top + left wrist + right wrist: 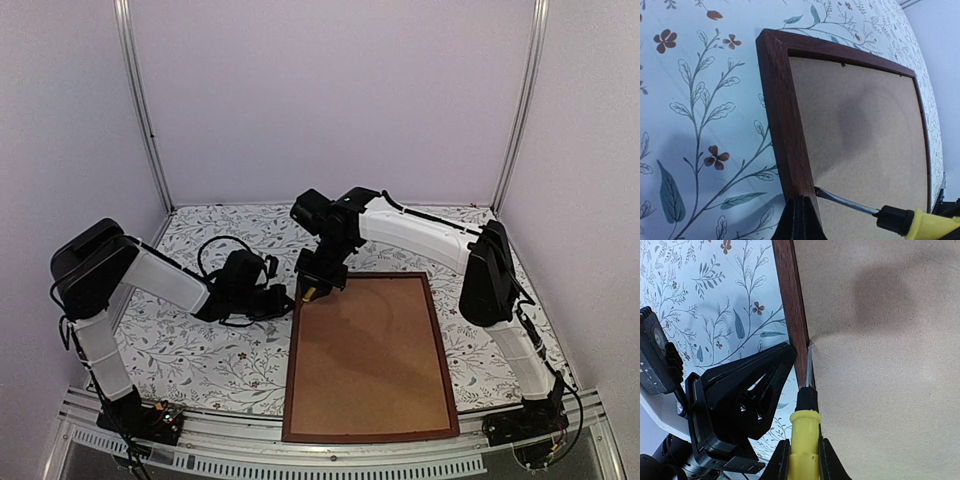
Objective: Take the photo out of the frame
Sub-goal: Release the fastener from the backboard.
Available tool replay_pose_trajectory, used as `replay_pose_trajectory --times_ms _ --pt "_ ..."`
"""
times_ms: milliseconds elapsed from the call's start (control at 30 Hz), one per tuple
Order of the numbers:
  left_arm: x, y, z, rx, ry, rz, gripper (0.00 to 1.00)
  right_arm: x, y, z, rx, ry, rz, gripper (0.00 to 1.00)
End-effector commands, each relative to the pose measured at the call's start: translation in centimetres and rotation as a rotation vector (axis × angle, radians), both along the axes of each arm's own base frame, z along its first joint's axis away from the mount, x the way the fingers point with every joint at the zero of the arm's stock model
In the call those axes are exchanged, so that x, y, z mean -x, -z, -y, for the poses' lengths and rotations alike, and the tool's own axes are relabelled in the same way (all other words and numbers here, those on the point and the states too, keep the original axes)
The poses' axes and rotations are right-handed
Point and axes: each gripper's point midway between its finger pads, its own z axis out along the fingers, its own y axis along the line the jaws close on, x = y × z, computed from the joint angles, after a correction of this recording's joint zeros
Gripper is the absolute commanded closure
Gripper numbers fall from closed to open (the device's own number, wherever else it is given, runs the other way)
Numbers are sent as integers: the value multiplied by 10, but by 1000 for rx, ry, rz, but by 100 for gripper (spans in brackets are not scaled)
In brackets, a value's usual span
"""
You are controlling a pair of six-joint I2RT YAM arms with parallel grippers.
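Soft even light; diffuse shadow on backing board [880, 295]; frame [786, 125] bowed by lens.

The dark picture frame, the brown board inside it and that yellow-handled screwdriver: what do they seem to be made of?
The dark reddish-brown rectangular picture frame looks like stained wood: faint grain streaks, low sheen. The plain tan backing board seems pressed fibreboard: matte, finely speckled. The yellow-handled screwdriver looks plastic-gripped, with a grey metal shaft.

1. L arm [150, 275]: elbow bent, reaching to the frame's [786, 125] far-left corner. L gripper [796, 222] fingers pressed together, tips against frame's left rail.
2. R arm [420, 232]: stretched from frame's right side, wrist angled down at same corner. R gripper [802, 465] clamped on screwdriver [805, 430] handle.
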Motion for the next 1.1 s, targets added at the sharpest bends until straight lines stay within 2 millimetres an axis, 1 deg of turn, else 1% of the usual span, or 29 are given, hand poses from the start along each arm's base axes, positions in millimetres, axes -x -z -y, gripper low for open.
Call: replay_pose_trajectory --times_ms 0,133,333,500,667,767,900,1067 --pt "83 43 15 -5 246 -261 100 3 -35 -133 -519 -193 151 100" --pt "83 44 15 -5 252 -261 100 5 -29 -136 -523 -193 134 100" --pt "83 45 16 -6 254 -266 100 6 -31 -137 -531 -193 134 100" --pt "83 47 16 -12 253 -278 100 7 -31 -133 -520 -206 146 100" --pt "84 46 10 -43 239 -286 100 13 -30 -130 -510 -233 155 100" --pt "84 45 6 -62 225 -289 100 13 -29 -126 -500 -243 167 100" --pt "83 40 3 -78 211 -289 100 14 -34 -118 -483 -259 198 100" --pt "77 32 2 -102 190 -279 100 18 -36 -99 -438 -278 240 100"
